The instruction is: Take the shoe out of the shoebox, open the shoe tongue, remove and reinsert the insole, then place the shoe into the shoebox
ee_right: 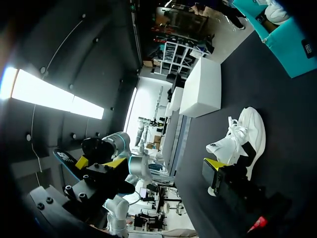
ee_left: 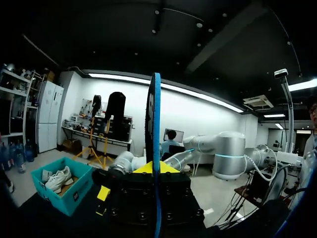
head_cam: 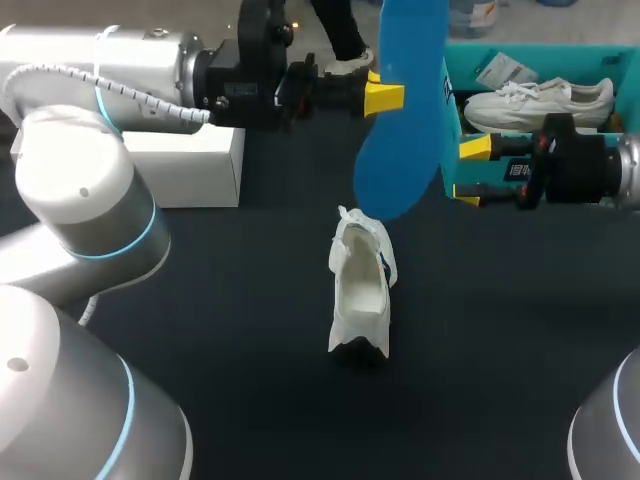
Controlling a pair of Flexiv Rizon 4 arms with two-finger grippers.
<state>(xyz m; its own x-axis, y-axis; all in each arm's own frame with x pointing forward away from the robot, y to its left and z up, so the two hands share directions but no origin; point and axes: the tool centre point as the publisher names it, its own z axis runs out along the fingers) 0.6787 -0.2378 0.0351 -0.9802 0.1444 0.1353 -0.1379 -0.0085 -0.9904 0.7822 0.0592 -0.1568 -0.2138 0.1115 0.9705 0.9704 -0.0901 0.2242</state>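
Left gripper (head_cam: 392,95) clamped on insole (head_cam: 405,130), held upright above shoe (head_cam: 360,295), likely staged for reinsertion. Right gripper (head_cam: 468,170) fingers apart, empty, beside shoebox (head_cam: 540,52).

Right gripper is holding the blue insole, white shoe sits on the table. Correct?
Not quite: the left gripper holds the blue insole, seen edge-on between its fingers in the left wrist view. The right gripper stands open beside it. The white shoe does sit on the table.

A white shoe (ee_right: 242,134) sits on the dark table (ee_right: 282,109). Beyond the shoe stands a white box (ee_right: 200,87); a teal shoebox (ee_right: 290,47) lies well apart from the shoe.
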